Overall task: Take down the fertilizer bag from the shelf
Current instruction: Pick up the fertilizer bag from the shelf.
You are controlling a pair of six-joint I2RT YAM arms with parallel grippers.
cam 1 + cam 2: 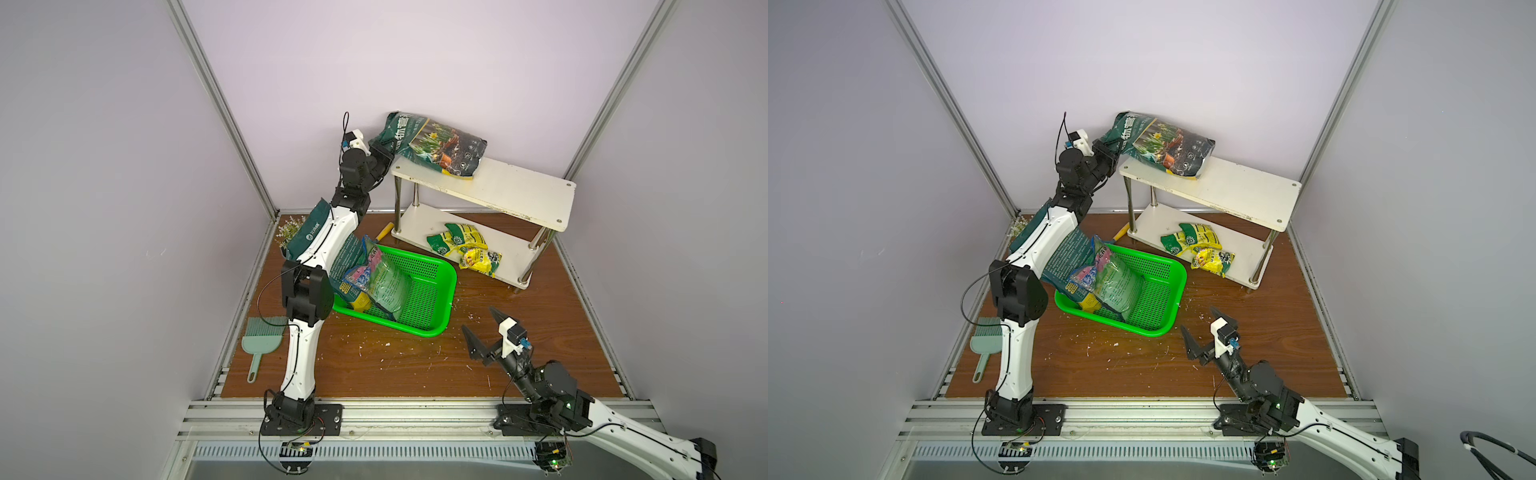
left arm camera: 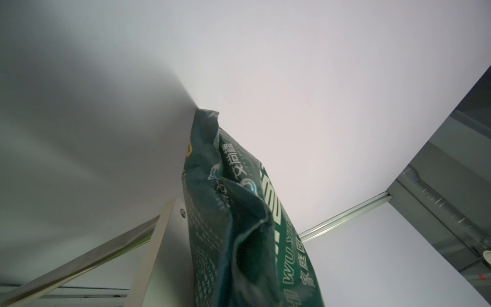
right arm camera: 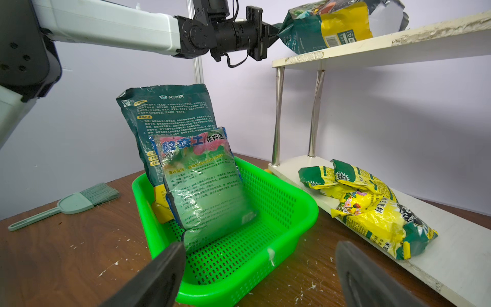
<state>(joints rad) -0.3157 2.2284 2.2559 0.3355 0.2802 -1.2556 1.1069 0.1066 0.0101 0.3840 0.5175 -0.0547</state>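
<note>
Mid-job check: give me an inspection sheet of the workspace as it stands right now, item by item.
Surface: wooden tabletop, scattered with white flecks.
Job's things: dark green fertilizer bag lies on the top board of the shelf, one end past the board's edge.
Clutter: green basket holding two bags; yellow bags on the shelf's lower board; brush beside the left arm.
Grippers: left gripper, jaws shut on the fertilizer bag's overhanging end; right gripper, jaws open, empty, above the tabletop.
Cables: black cable loops out from the left arm, clear of the bags.
Surroundings: plain walls, aluminium frame posts.
</note>
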